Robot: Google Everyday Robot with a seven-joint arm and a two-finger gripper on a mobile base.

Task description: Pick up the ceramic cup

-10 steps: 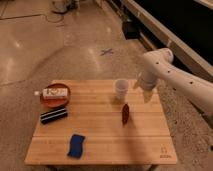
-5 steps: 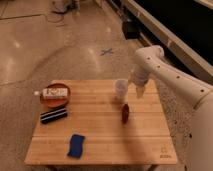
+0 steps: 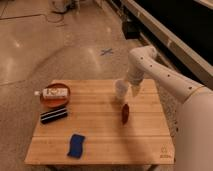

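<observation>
The ceramic cup (image 3: 120,90) is small, white and upright, at the far middle of the wooden table (image 3: 105,135). My gripper (image 3: 133,90) hangs from the white arm (image 3: 160,75) that comes in from the right. It is just right of the cup, above cup height, not touching it. The cup stands on the table and is not lifted.
A reddish-brown bowl (image 3: 55,100) with a white bottle (image 3: 52,92) lying across it sits at the far left. A black bar-shaped pack (image 3: 54,115) lies in front of it. A blue pack (image 3: 76,145) lies near the front edge. A dark red object (image 3: 125,113) stands just in front of the cup.
The arm has swung left and the gripper has moved from the table's right side to above and just right of the cup. The cup and the other things have not moved.
</observation>
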